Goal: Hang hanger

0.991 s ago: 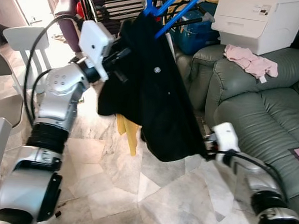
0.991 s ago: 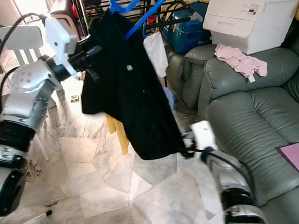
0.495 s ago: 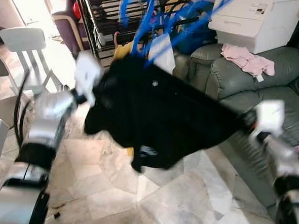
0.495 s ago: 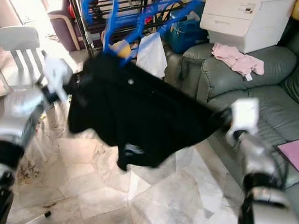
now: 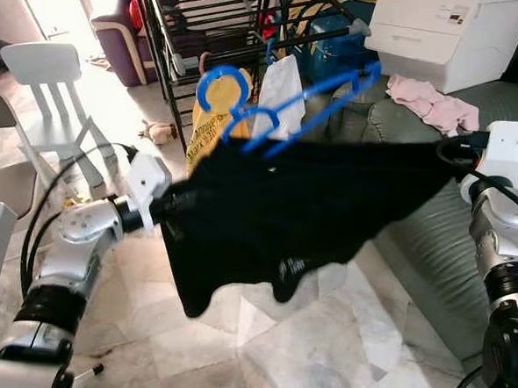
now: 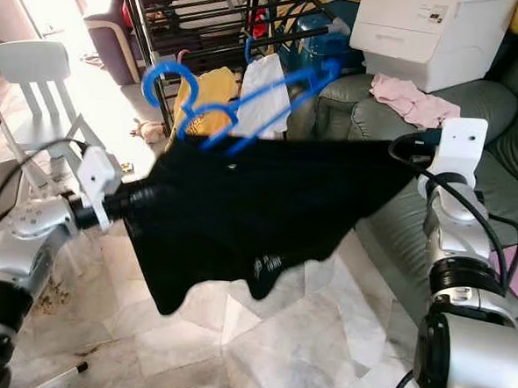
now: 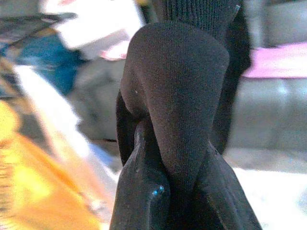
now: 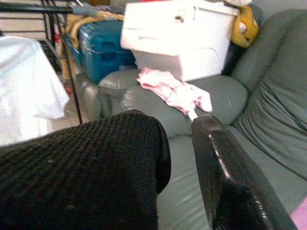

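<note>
Black knitted garment point(image 5: 302, 205) on a blue plastic hanger point(image 5: 282, 107), stretched level between the left gripper point(image 5: 172, 208) and right gripper point(image 5: 446, 153), the left clamped on its fabric, the right open with the fabric over one finger, before a black drying rack point(image 5: 252, 18).

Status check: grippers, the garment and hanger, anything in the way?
Left gripper clamped on black garment, right gripper open with the fabric over one finger; garment stretched flat between them. Blue hanger on top. Drying rack directly behind.

Black garment point(image 5: 302, 210) stretched between both arms; blue hanger point(image 5: 282, 107) on top — tilted
</note>
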Controlling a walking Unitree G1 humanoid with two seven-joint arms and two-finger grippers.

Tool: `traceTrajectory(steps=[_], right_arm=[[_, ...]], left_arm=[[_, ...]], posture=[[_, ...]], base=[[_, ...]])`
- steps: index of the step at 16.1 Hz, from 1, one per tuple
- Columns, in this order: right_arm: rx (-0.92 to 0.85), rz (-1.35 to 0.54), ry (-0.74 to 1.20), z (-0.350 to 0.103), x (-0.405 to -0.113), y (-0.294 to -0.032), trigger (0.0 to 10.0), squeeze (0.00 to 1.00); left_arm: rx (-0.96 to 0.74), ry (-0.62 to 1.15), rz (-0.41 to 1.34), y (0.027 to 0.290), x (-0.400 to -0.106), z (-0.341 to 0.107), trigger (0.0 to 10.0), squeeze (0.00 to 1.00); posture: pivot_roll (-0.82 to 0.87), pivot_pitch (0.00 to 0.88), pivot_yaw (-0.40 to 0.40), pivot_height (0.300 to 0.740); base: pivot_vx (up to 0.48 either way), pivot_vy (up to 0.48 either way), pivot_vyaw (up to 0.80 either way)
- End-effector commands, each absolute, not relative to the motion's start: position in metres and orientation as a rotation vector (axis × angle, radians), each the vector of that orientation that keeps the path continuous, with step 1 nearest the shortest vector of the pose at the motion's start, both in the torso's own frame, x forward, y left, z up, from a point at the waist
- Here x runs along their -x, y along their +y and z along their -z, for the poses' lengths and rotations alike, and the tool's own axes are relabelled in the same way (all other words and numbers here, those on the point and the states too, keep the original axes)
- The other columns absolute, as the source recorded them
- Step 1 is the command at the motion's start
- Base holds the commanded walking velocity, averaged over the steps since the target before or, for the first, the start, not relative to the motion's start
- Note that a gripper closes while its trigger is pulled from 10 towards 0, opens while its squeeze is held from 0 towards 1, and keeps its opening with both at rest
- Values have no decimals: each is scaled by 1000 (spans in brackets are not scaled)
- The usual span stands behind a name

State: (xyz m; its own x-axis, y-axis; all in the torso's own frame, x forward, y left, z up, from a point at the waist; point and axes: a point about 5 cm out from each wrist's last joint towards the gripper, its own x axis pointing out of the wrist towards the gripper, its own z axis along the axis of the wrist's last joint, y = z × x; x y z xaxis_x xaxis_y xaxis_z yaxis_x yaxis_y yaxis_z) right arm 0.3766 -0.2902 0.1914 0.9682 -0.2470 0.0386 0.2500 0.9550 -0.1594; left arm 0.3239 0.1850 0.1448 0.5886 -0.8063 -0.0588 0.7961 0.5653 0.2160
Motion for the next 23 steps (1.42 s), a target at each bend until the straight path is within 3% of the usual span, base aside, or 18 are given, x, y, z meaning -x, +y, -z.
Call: traceTrajectory(steps=[1,6,12,15,17,19,23], right_arm=[[162,322,-62,-207,-375,-305,0,0],[156,320,-46,-199,-376,-300,0,0],[152,310,-50,-200,-378,-295,0,0],[147,302,-50,-198,-379,-293,0,0],[135,288,-50,-196,-379,-289,0,0],[132,275,-52,-195,-380,-285,0,0],[110,252,-69,-197,-383,-279,0,0]], left_arm=[[-229,-27,959,196,-319,-146,0,0],[-163,85,1099,191,-302,-130,0,0],[-263,256,1235,184,-289,-100,0,0],[-320,260,1190,180,-295,-93,0,0],[-395,242,1070,178,-307,-88,0,0],[-319,200,961,172,-315,-87,0,0],[-389,258,950,170,-312,-71,0,0]], posture=[[-151,0,67,740],[-150,0,71,740],[-150,0,74,740],[-153,0,76,740],[-153,0,77,740],[-156,0,76,740],[-151,0,79,740]], base=[[0,0,0],[0,0,0],[0,0,0],[0,0,0],[0,0,0],[0,0,0],[0,0,0]])
